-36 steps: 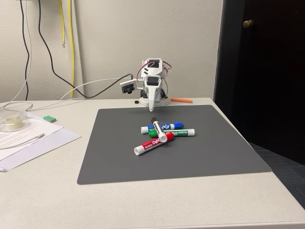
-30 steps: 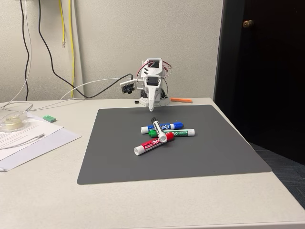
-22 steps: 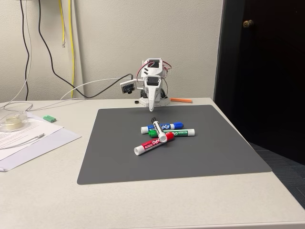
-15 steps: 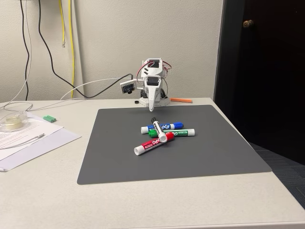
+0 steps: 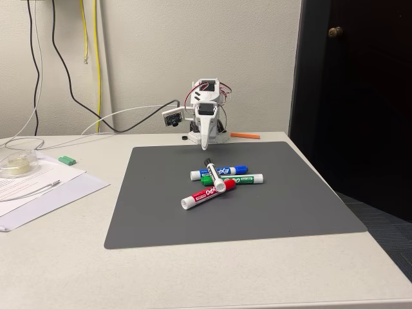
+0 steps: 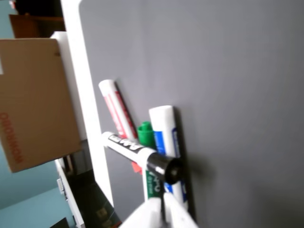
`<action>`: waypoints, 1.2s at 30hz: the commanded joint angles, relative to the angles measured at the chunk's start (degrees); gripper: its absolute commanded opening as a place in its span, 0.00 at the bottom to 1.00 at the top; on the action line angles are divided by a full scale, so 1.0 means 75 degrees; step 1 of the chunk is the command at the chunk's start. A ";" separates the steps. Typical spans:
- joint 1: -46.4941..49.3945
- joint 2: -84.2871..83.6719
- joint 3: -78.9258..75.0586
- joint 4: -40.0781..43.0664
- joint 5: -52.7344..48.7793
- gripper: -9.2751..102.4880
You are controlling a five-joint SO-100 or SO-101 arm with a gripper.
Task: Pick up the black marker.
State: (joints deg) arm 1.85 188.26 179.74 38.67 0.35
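Four markers are lying piled; gripper (image 5: 205,145) fingers pressed together, risking nudging neighbours beneath the black marker (image 5: 214,175).

no visible change, arm (image 5: 206,119) and markers as a second ago

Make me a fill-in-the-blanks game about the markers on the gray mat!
1. The black marker lies on ___ of the other markers.
2. The marker nearest the front edge of the mat in the fixed view has a ___ cap.
3. The gripper holds ___.

Missing words: top; red; nothing
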 commanded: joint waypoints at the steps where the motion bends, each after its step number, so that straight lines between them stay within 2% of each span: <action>1: 0.0082 0.0059 -0.0176 -0.0504 -0.0305 0.08; 5: 0.0000 -0.0141 -0.0750 -0.1137 -0.0750 0.08; 8: -0.0012 -0.2449 -0.2496 -0.1336 -0.1406 0.08; 10: 0.0012 -0.4242 -0.4523 -0.0691 -0.1992 0.08; 14: -0.0223 -0.7840 -0.9445 0.1559 -0.3656 0.08; 17: -0.0621 -0.9645 -1.1613 0.2637 -0.4969 0.08; 20: -0.0820 -1.0488 -1.1859 0.2625 -0.6434 0.08; 23: -0.0984 -1.1883 -1.2562 0.3234 -0.8168 0.08; 27: -0.0914 -1.2762 -1.2516 0.3305 -0.9832 0.08; 36: -0.0809 -1.3559 -1.2598 0.3059 -1.1332 0.08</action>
State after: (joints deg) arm -4.39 87.71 88.15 62.84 -81.56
